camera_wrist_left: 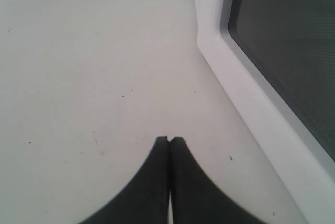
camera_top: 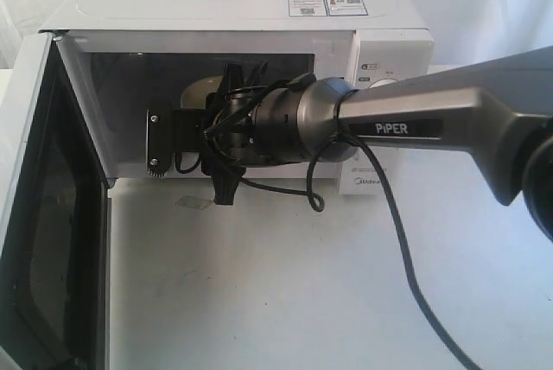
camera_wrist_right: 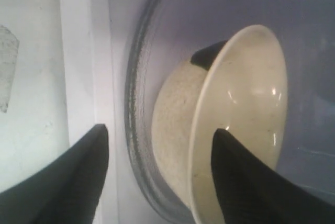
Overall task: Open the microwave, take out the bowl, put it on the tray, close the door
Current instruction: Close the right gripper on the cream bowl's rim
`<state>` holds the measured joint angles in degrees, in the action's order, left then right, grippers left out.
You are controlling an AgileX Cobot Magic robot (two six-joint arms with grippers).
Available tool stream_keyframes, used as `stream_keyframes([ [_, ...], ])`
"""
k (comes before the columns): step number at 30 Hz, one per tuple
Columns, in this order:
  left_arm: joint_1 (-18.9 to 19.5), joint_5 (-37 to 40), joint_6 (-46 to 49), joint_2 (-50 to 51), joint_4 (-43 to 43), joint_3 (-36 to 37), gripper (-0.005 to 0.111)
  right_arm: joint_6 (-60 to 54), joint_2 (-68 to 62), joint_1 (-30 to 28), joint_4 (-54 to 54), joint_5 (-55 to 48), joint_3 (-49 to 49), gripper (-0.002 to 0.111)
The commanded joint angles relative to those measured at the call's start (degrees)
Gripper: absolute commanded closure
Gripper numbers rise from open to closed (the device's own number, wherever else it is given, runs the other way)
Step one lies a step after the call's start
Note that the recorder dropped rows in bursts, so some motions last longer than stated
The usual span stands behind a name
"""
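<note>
Seen from outside, the microwave [camera_top: 233, 7] sits at 12 o'clock on the white bench [camera_top: 302, 283] with its door [camera_top: 34, 214] swung wide toward 9 o'clock. The right arm [camera_top: 415, 119] reaches in from 3 o'clock, its wrist and a looping black cable [camera_top: 393, 214] covering most of the bowl [camera_top: 199, 92] inside. The left wrist camera shows the left gripper [camera_wrist_left: 169, 140] pressed together over bare bench beside the door's dark window, while the right wrist camera shows the right gripper [camera_wrist_right: 161, 130] spread apart, the bowl's near wall between its fingers, the bowl resting on the glass plate [camera_wrist_right: 137, 130].
</note>
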<state>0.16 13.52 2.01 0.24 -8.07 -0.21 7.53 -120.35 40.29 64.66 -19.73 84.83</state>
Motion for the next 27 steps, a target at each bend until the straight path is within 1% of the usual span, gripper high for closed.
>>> stream_keyframes([
  [1, -0.30, -0.14, -0.26, -0.24, -0.39, 0.21, 0.107, 0.45, 0.10, -0.35, 0.12, -0.10, 0.80, 0.054],
  [10, -0.30, -0.14, -0.26, -0.24, -0.39, 0.21, 0.107, 0.45, -0.47, -0.47, 0.84, 1.51, 1.43, 0.054],
  [19, -0.30, -0.14, -0.26, -0.24, -0.39, 0.21, 0.107, 0.45, -1.06, -3.14, 2.03, 4.84, 1.43, 0.054],
  [23, -0.30, -0.14, -0.26, -0.24, -0.39, 0.21, 0.107, 0.34, -1.16, -3.28, 2.03, 6.50, 1.43, 0.054],
  [27, -0.30, -0.14, -0.26, -0.24, -0.39, 0.21, 0.107, 0.34, -2.86, -3.28, 2.03, 6.02, 3.43, 0.054],
])
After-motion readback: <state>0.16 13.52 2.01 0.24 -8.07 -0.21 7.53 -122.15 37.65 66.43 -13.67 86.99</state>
